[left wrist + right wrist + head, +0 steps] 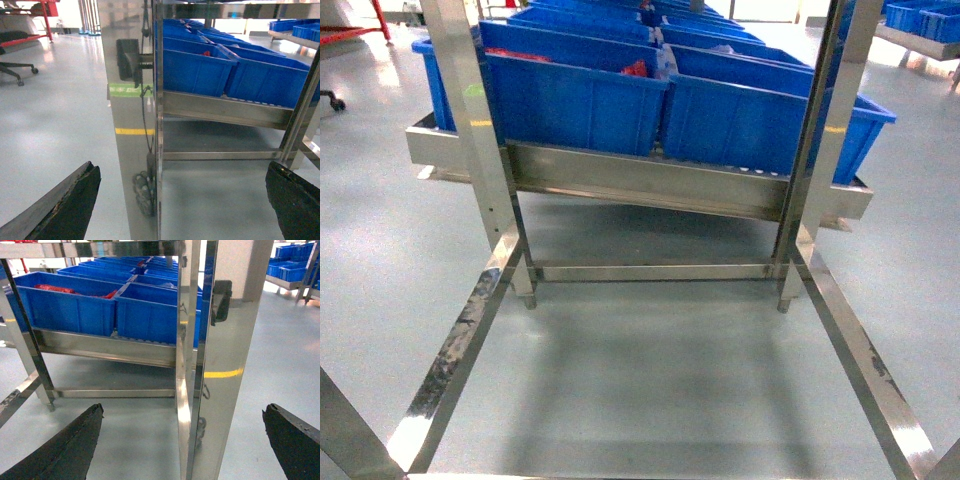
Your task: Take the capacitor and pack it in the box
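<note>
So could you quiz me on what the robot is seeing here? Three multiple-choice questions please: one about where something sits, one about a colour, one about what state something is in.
1. Where do the plastic bins sit?
A. On the floor
B. On the metal rack's slanted shelf
C. On a wooden table

2. What colour are the bins?
A. Blue
B. Green
C. White

3. How do the left gripper and the right gripper stand?
A. Both shut on a part
B. One open, one shut
C. Both open and empty

Answers:
1. B: in the head view the bins rest in rows on the steel shelf, above the grey floor.
2. A: every bin in all three views is blue.
3. C: each wrist view shows the two dark fingers spread far apart with only rack and floor between them.
</note>
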